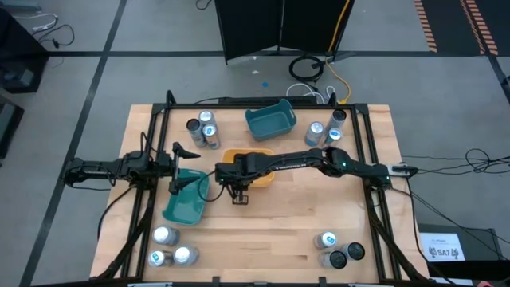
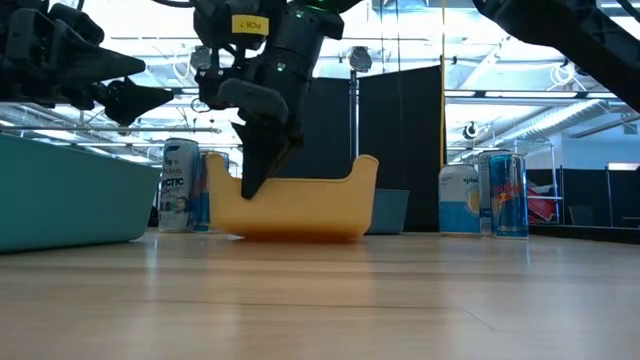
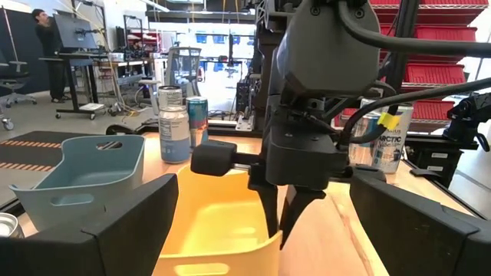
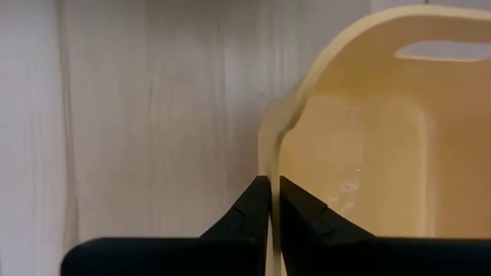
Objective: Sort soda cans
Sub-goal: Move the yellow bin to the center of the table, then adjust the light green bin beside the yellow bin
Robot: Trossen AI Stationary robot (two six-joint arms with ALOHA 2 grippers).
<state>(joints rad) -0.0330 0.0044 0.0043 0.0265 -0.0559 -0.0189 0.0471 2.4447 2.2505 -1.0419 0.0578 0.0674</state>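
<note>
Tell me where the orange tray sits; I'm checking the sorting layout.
High view: the orange tray lies mid-table, between both teal trays, its wall pinched by the right gripper.

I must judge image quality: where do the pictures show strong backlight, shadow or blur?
Low view: bright windows behind leave the right gripper almost a silhouette on the yellow tray. Right wrist view: the tray wall is soft, close to the lens. High view: even light.

Grey floor (image 1: 119,72), black partition panel (image 1: 275,24), red shelving (image 3: 453,38), bright ceiling lights (image 2: 500,30)
</note>
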